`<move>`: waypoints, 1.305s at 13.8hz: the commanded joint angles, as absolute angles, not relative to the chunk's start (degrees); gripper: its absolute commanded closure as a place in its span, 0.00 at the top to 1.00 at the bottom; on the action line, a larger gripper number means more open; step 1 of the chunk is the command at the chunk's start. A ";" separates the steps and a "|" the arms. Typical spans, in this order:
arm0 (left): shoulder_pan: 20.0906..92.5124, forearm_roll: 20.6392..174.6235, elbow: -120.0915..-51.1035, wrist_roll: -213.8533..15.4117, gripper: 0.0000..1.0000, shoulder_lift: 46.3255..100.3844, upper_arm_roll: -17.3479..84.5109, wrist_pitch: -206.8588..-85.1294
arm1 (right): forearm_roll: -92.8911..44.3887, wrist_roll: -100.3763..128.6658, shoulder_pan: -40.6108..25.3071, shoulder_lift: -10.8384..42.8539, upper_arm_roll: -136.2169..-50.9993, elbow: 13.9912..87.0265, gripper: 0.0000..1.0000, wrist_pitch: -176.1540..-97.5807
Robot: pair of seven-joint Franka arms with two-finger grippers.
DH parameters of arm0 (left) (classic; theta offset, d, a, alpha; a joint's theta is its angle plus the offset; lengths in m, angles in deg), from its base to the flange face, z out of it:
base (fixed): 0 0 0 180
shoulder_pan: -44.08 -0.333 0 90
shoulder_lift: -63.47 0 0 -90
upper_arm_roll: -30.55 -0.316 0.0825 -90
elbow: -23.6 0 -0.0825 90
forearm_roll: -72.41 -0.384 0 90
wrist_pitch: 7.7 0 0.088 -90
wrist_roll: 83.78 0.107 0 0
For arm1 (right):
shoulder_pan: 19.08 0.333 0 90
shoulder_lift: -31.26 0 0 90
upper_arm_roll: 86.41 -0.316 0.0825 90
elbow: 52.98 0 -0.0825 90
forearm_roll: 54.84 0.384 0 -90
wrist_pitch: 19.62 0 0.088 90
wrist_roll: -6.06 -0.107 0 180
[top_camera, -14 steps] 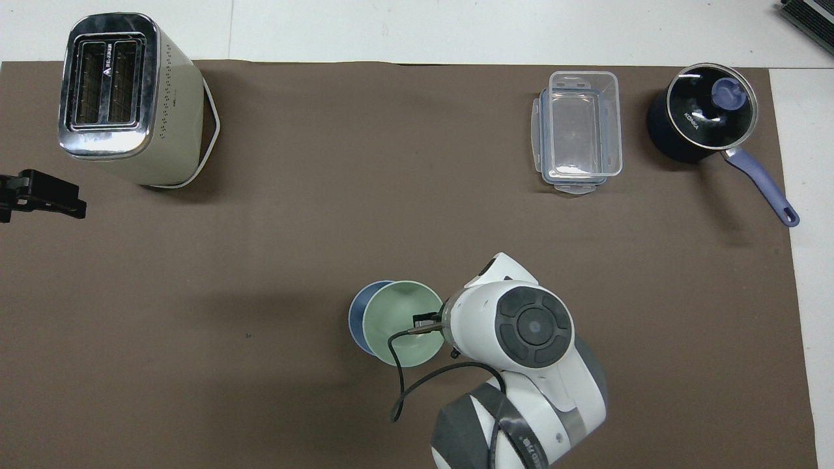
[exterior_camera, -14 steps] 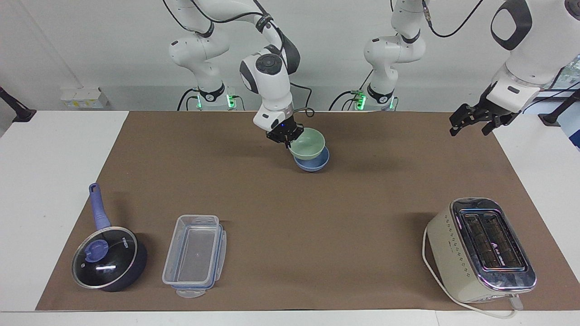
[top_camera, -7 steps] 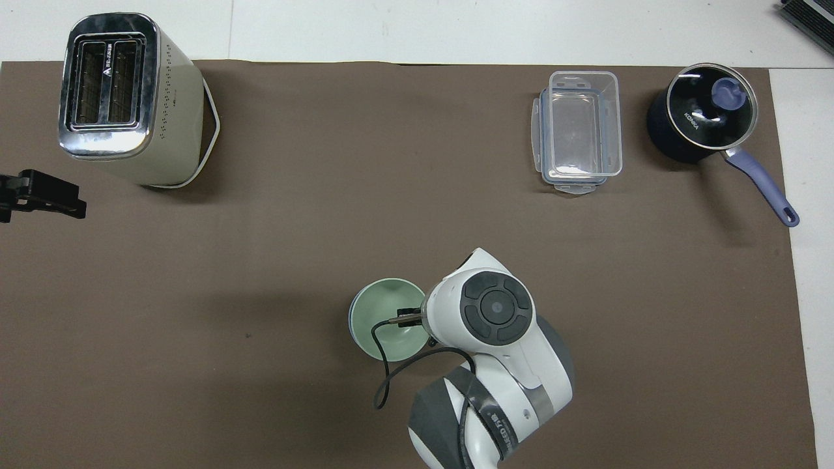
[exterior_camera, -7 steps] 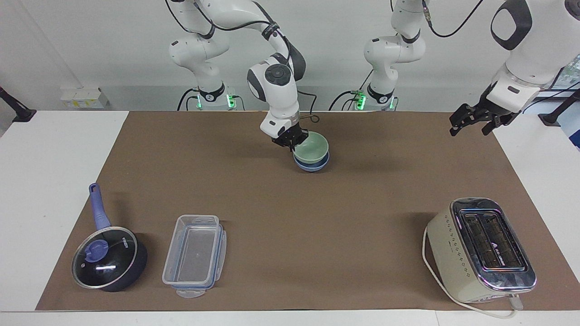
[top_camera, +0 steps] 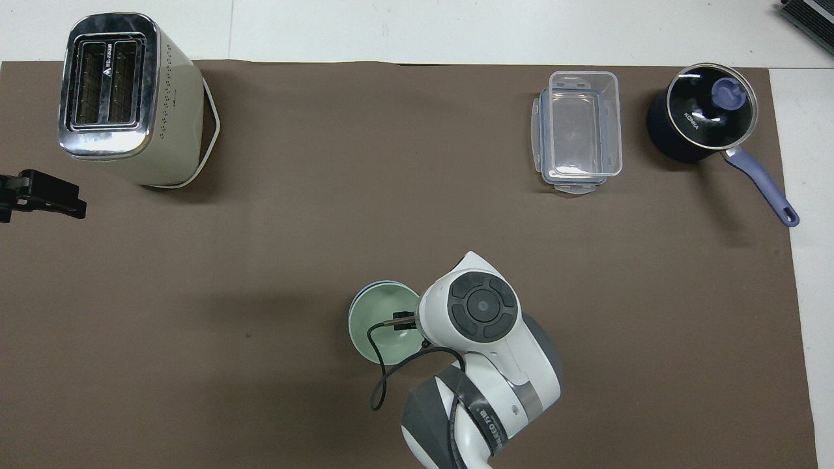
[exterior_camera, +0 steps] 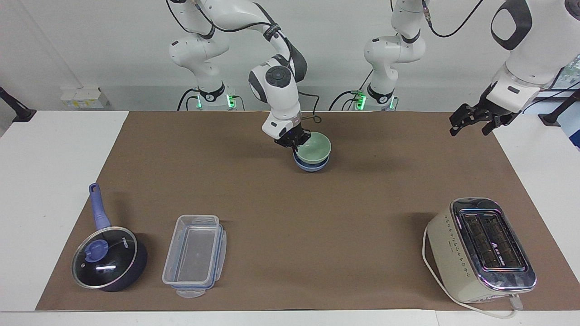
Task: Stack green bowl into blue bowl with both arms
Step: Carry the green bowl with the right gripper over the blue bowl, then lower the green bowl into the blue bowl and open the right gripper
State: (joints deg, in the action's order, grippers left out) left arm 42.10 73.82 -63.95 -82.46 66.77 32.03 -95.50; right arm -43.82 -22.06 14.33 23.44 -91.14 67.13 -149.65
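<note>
The green bowl [exterior_camera: 313, 149] sits nested in the blue bowl [exterior_camera: 311, 165] on the brown mat, near the robots' edge at mid table. Only the blue bowl's lower wall shows under it. In the overhead view the green bowl [top_camera: 378, 320] covers the blue bowl, whose rim shows as a thin arc [top_camera: 374, 284]. My right gripper [exterior_camera: 293, 139] is shut on the green bowl's rim on the side toward the right arm's end. My left gripper [exterior_camera: 471, 121] hangs in the air over the mat's edge at the left arm's end and waits; it also shows in the overhead view [top_camera: 39, 195].
A cream toaster [exterior_camera: 481, 250] stands far from the robots at the left arm's end. A clear plastic container [exterior_camera: 195, 254] and a dark blue lidded saucepan [exterior_camera: 107, 257] stand far from the robots at the right arm's end.
My right gripper has lowered the green bowl and shifted it a little toward the left arm's end, so it now sits centred in the blue bowl. The left arm has not moved.
</note>
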 commanded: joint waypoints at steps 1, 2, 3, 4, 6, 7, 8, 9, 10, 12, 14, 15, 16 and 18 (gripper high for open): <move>41.62 73.28 -63.85 -82.64 1.00 66.55 32.40 -94.71 | -42.18 -21.98 14.23 22.91 -91.51 67.17 0.00 -150.93; 41.62 73.20 -63.85 -82.64 1.00 66.55 32.40 -94.62 | -42.18 -21.98 14.23 23.00 -91.51 67.34 0.00 -150.93; 41.54 73.28 -63.85 -82.64 1.00 66.55 32.40 -94.62 | -42.18 -21.89 14.23 23.00 -91.51 67.43 0.00 -151.02; 41.54 73.20 -63.76 -82.64 1.00 66.55 32.40 -94.62 | -42.18 -21.80 14.15 23.00 -91.42 67.52 0.00 -151.02; 41.62 73.20 -63.76 -82.64 1.00 66.55 32.40 -94.62 | -42.10 -21.45 14.06 23.00 -91.42 67.61 0.00 -151.02; 41.54 73.20 -63.85 -82.64 1.00 66.55 32.40 -94.62 | -42.18 -21.28 13.97 23.00 -91.42 67.61 0.00 -151.02; 41.54 73.20 -63.85 -82.64 1.00 66.55 32.40 -94.62 | -42.10 -20.84 13.80 22.91 -91.42 67.61 0.00 -151.02; 41.54 73.20 -63.76 -82.64 1.00 66.55 32.40 -94.62 | -42.10 -20.84 13.79 23.00 -91.42 67.61 0.03 -151.02; 41.54 73.20 -63.85 -82.64 1.00 66.55 32.40 -94.62 | -42.10 -21.01 13.79 22.91 -91.42 67.61 0.07 -151.02; 41.62 73.20 -63.76 -82.64 1.00 66.55 32.40 -94.62 | -42.10 -21.36 13.79 22.91 -91.42 67.61 0.22 -151.02; 41.54 73.20 -63.85 -82.64 1.00 66.55 32.40 -94.62 | -42.18 -21.80 13.79 22.91 -91.42 67.52 0.25 -150.93; 41.54 73.20 -63.85 -82.64 1.00 66.55 32.40 -94.62 | -42.18 -21.80 13.79 22.91 -91.42 67.43 0.26 -150.93; 41.54 73.20 -63.85 -82.64 1.00 66.55 32.40 -94.62 | -42.18 -21.89 13.79 23.00 -91.42 67.34 0.27 -150.93; 41.54 73.20 -63.76 -82.64 1.00 66.55 32.40 -94.62 | -42.10 -21.10 13.36 24.22 -91.24 66.82 0.30 -150.58</move>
State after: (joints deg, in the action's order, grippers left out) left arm 42.10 73.82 -63.95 -82.46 66.77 32.03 -95.49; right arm -43.79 -22.05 14.27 23.11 -91.07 67.03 -150.13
